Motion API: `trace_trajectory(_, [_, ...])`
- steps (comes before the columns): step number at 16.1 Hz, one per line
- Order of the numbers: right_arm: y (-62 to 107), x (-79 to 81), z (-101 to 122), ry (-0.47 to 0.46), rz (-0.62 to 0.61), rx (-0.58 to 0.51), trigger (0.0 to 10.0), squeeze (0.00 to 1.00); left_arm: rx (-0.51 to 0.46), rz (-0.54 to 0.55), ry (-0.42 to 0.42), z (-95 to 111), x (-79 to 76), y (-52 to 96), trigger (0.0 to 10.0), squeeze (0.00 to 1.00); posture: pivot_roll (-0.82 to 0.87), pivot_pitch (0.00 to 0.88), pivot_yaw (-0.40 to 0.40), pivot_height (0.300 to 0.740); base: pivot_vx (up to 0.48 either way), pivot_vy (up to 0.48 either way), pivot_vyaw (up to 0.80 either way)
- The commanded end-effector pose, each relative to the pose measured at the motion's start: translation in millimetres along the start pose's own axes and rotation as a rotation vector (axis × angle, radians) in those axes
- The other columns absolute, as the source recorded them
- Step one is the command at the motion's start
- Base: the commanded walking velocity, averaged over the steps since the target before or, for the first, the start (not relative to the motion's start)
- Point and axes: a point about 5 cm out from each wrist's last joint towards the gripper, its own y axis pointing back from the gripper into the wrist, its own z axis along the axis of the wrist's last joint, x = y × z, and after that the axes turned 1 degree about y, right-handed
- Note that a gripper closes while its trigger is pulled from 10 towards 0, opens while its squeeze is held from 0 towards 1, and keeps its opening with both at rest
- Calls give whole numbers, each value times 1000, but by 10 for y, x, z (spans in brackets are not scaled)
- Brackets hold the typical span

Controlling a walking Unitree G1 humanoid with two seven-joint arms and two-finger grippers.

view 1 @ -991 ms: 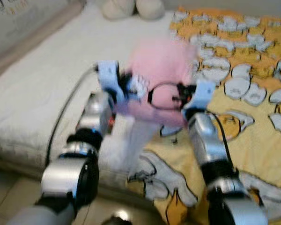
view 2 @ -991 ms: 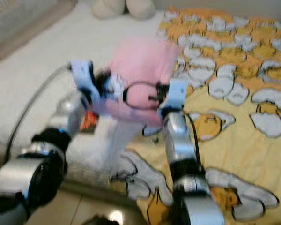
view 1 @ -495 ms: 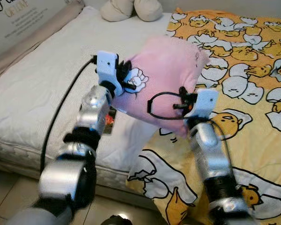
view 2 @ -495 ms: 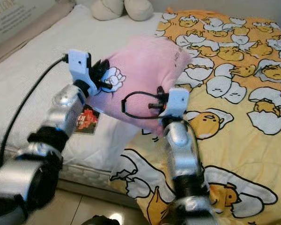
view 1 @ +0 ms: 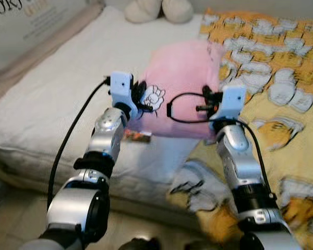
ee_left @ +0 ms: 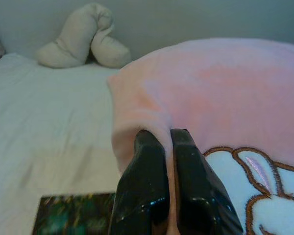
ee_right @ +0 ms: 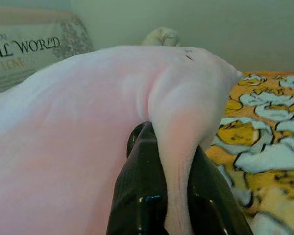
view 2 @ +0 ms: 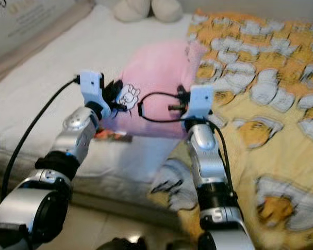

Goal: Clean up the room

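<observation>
The left claw (ee_left: pixel 157 183) pinched one edge of a pink pillow (view 1: pixel 185 83), and the right claw (ee_right: pixel 172 196) pinched the opposite edge, holding it between them above the bed (view 1: pixel 57 99). It looked soft, light and floppy, so the edge seams seemed the best grip.

White mattress (view 1: pixel 52 99), bare sheet, lying at the robot's left. Yellow-and-orange blanket (view 1: pixel 281 104) printed with white cartoon egg figures, spread at the right, hanging over the near edge. Cream plush toy (ee_left: pixel 81 36) at the far end against the wall. Small dark printed card (view 2: pixel 113 136) flat on the mattress. Lettered board (ee_right: pixel 19 51) along the left side, text blurred.
</observation>
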Motion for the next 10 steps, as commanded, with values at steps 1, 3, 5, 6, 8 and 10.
trace_trajectory(1, [10, -34, -30, 0, -14, 15, 10000, 0, 2, 26, 16, -17, 41, 17, 10000, 0, -180, 0, 73, 740, 0, 480, 0])
trace_trajectory(3, [23, 4, -63, -4, 2, 27, 10000, 0, 12, 39, 16, -34, 54, 13, 10000, 0, -182, 0, 73, 740, 0, 480, 0])
trace_trajectory(5, [24, -25, -85, 1, 2, 39, 10000, 0, 15, 51, -3, -25, 78, 7, 10000, 0, -184, 0, 73, 740, 0, 480, 0])
trace_trajectory(6, [21, -32, -86, 1, 1, 40, 10000, 0, 15, 55, -7, -20, 86, 6, 10000, 0, -184, 0, 73, 740, 0, 480, 0])
trace_trajectory(8, [16, -44, -93, 13, 4, 43, 10000, 0, 8, 65, -17, 34, 132, -13, 10000, 0, -184, 0, 73, 740, 0, 480, 0])
trace_trajectory(10, [35, -26, -130, 15, 9, 52, 10000, 0, 7, 69, -19, 44, 150, -14, 10000, 0, -185, 0, 72, 740, 0, 480, 0])
